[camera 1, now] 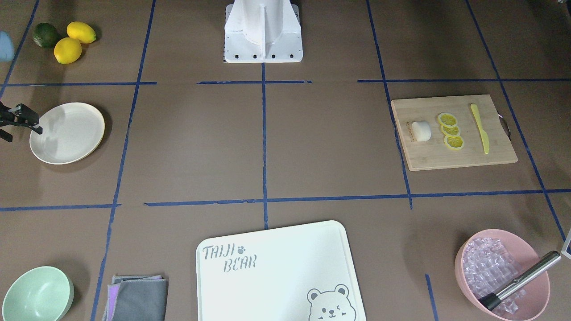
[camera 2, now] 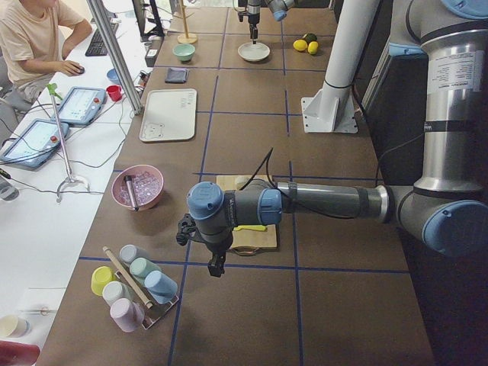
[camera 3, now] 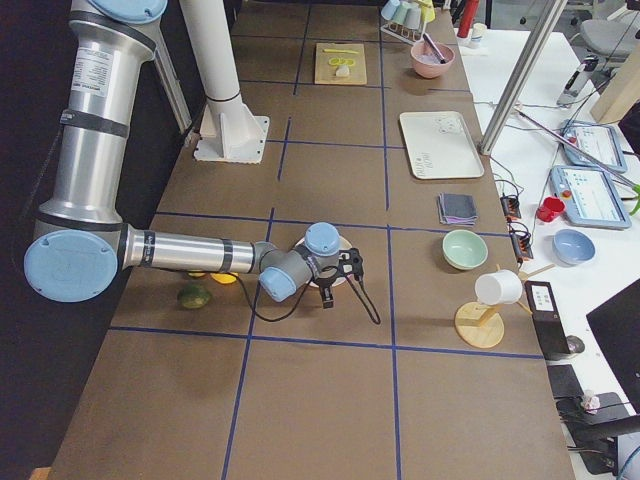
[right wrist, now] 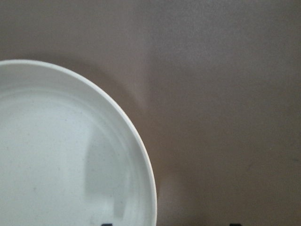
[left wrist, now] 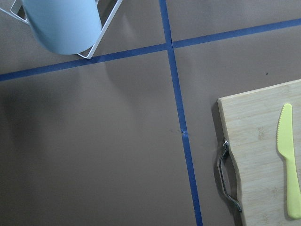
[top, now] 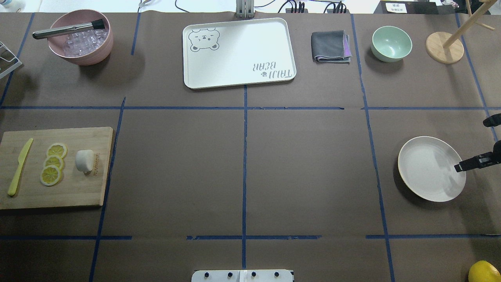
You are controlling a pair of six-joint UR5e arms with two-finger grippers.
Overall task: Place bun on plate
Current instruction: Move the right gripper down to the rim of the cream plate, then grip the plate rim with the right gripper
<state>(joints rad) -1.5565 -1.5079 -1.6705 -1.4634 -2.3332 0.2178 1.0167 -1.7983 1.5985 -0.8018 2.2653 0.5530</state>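
Bun (top: 84, 160) sits on the wooden board (top: 78, 192), mid-left in the overhead view, just beside three lemon slices (top: 54, 162), w/ a yellow knife (top: 19, 166) further left. Plate (top: 430, 168) is well apart at mid-right, nothing on it. Right gripper (top: 471, 145) hovers at the plate's right rim, jaws spread wide, holding nothing. Left gripper (camera 2: 216, 267) hangs off the board's outer end in the left side view; its jaws are wide open. Pickup not begun, I'd say. Best come straight down on the bun, clear of the slices, squeeze gently since it looks soft, lift before crossing. Pink bowl (top: 98, 55), upper left: ice cubes + a metal tool (top: 66, 29). Green bowl (top: 391, 43), upper right: nothing in it
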